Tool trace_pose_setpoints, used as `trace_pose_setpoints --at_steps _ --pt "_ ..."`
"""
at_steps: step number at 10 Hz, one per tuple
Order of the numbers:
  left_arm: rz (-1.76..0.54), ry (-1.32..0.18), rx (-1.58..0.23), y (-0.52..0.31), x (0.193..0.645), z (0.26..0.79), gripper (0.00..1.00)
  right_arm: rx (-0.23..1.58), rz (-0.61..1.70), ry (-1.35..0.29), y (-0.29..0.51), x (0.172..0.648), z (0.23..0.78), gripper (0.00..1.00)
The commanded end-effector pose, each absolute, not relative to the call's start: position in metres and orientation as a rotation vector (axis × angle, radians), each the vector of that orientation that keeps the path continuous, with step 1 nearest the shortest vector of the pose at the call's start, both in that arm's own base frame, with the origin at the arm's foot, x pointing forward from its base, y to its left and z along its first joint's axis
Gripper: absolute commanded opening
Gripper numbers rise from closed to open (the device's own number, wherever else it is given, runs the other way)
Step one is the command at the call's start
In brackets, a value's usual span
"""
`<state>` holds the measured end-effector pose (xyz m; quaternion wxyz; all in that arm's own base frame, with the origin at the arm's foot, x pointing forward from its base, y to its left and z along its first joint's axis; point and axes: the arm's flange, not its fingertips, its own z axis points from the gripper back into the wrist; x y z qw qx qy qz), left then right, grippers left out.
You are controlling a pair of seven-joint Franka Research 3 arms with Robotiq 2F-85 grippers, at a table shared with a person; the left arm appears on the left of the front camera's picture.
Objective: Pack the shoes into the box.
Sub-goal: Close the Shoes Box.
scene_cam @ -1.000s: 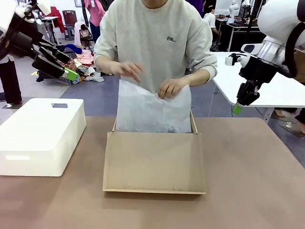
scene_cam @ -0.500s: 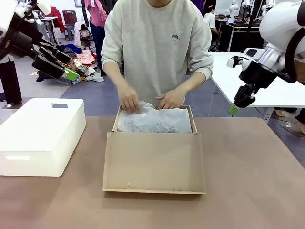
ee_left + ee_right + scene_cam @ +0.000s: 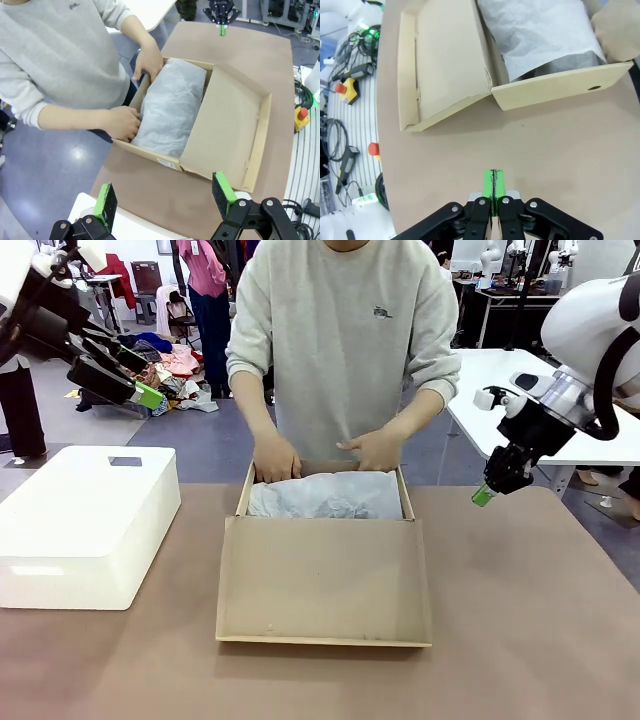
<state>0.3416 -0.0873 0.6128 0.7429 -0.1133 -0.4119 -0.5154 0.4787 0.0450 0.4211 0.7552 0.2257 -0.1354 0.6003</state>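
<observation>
The box (image 3: 322,511) stands mid-table with its flap lid (image 3: 323,578) folded flat toward me. White tissue paper (image 3: 327,495) covers its inside, so the shoes are hidden. The person's hands (image 3: 275,458) press the tissue at the far rim. My left gripper (image 3: 140,376) hangs open, high above the table's left side; in its wrist view its open gripper (image 3: 165,199) looks down on the box (image 3: 150,151) and tissue (image 3: 171,106). My right gripper (image 3: 483,495) is shut on nothing, just right of the box above the table; its wrist view shows the gripper (image 3: 493,186) near the box wall (image 3: 555,88).
A white plastic bin (image 3: 85,525) sits at the left of the table. A white table (image 3: 590,435) stands behind on the right. Red stop buttons (image 3: 373,149) and cables lie on a white slatted platform past the table's edge.
The person has folded the upright tissue sheet down into the box and now presses it in. My right gripper has sunk lower and a little toward the box. The left arm is still.
</observation>
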Motion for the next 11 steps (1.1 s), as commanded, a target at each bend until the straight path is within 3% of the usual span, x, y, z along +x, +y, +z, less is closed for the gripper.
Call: trace_pose_setpoints --at_steps 1,11 --pt "-1.147 -0.908 -0.262 -0.086 0.342 0.612 1.0 0.526 1.338 -0.357 0.044 0.477 0.407 0.0" --pt "-1.147 -0.908 -0.262 -0.086 0.342 0.612 1.0 0.535 1.354 -0.309 0.042 0.473 0.389 0.0"
